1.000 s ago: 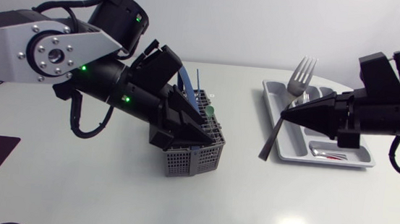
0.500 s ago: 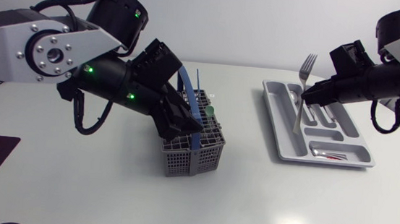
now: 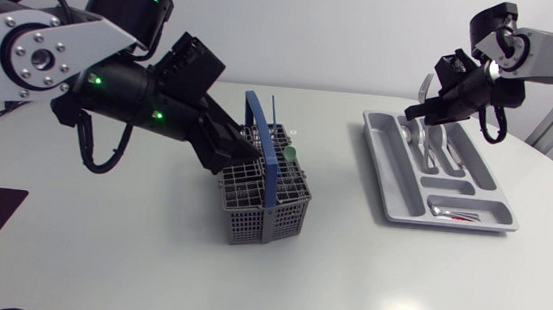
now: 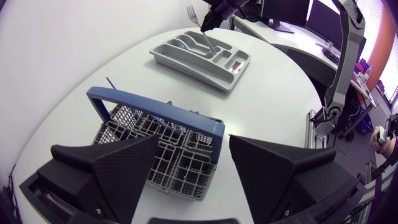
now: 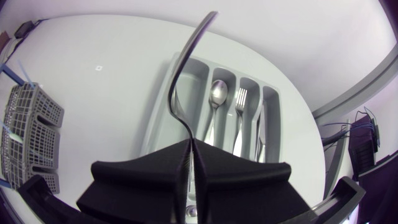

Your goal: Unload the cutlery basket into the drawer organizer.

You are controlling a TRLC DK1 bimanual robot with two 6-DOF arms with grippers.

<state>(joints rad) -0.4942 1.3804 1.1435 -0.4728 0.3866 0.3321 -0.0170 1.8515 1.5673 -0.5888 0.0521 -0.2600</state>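
Our right gripper (image 5: 189, 146) is clamped on a fork (image 5: 185, 81), both fingers pressed against it from two sides. The fork runs out ahead of the fingers, seen edge-on (we cannot tell which end leads). Under it lies the grey tray (image 5: 158, 109), with a spoon (image 5: 217, 93) and a second fork (image 5: 240, 102) lying in neighbouring long slots. From above, this arm sits in the upper right of the frame, with the gripper over the tray's far end.

Our left gripper (image 4: 193, 140) stands wide open with nothing between its fingers. It hangs over the basket (image 4: 180, 168), one finger to each side of it in the wrist view. The basket's blue handle (image 3: 263, 139) stands upright, just ahead of the fingers. From above, the left arm fills the upper left of the frame, and the basket stands on the table (image 3: 147, 254) at centre, well apart from the tray at right. A few pieces of cutlery (image 3: 457, 213) lie in the tray's short slot at its near end.
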